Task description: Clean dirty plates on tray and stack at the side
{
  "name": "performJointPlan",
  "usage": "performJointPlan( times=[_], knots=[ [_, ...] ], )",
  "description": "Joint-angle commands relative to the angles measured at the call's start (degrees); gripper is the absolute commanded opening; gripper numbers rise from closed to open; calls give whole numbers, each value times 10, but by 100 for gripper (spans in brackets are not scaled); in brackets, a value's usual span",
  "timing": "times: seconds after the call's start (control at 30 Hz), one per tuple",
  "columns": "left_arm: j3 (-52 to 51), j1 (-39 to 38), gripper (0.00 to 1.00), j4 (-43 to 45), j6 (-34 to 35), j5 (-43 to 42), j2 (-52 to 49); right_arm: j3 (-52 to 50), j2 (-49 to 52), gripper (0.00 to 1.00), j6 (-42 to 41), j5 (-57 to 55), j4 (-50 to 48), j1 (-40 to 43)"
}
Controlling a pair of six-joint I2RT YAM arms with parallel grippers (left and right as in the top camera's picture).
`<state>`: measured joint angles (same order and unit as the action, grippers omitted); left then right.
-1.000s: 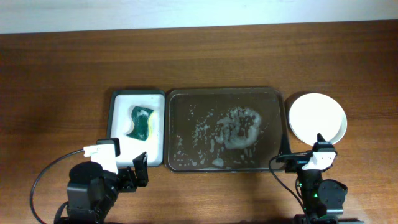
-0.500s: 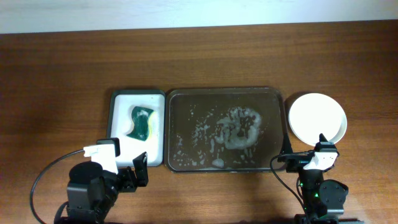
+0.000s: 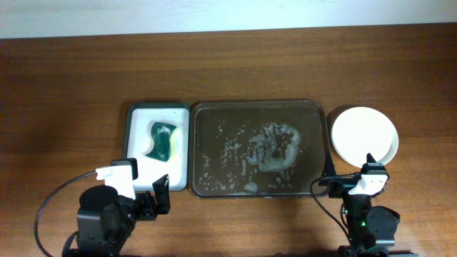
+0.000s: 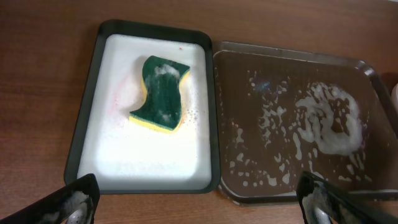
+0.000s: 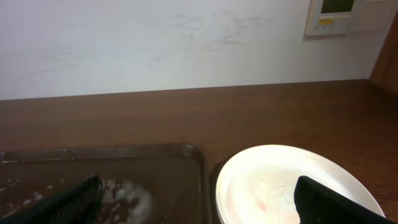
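Note:
The dark brown tray [image 3: 207,114] lies mid-table with soapy foam on it and no plate on it; it also shows in the left wrist view [image 4: 249,62] and the right wrist view [image 5: 155,155]. A white plate [image 3: 365,134] sits on the table right of the tray, also in the right wrist view [image 5: 273,180]; I cannot tell whether more plates lie under it. My left gripper [image 3: 146,200] is open and empty near the table's front edge, its fingertips at the bottom of the left wrist view [image 4: 199,208]. My right gripper [image 3: 346,178] is open and empty, in front of the plate [image 5: 196,202].
A smaller black-rimmed white tray [image 3: 136,118] stands left of the brown tray and holds a green and yellow sponge [image 3: 163,140], also in the left wrist view [image 4: 160,93]. A white wall with a wall panel [image 5: 348,15] rises behind the table.

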<state>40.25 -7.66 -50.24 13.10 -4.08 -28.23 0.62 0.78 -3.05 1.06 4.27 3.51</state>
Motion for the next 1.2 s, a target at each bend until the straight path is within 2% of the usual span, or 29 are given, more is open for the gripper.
performJointPlan(
  times=[0.0,0.1,0.3,0.53,0.57,0.7,0.77,0.87,1.0,1.17],
  knots=[
    [-3,3,99,-10,-10,19,9,-3,-6,99,-2,-9,3,3],
    [-13,14,99,-19,-12,35,28,-3,-6,99,-2,-9,3,3],
    [-104,23,99,97,-76,39,122,-3,-6,99,-2,-9,3,3],
    [-264,32,100,301,-90,39,248,-3,-6,99,-2,-9,3,3],
    [-295,32,99,355,-103,38,266,-3,-6,99,-2,-9,3,3],
    [-374,35,99,528,-125,32,280,-3,-6,99,-2,-9,3,3],
    [-400,34,99,586,-148,21,280,-3,-6,99,-2,-9,3,3],
    [-397,36,99,562,-186,13,280,-3,-6,99,-2,-9,3,3],
    [-397,37,100,457,-186,-1,280,-3,-6,99,-2,-9,3,3],
    [-397,37,100,459,-186,-2,280,-3,-6,99,-2,-9,3,3]
  ],
)
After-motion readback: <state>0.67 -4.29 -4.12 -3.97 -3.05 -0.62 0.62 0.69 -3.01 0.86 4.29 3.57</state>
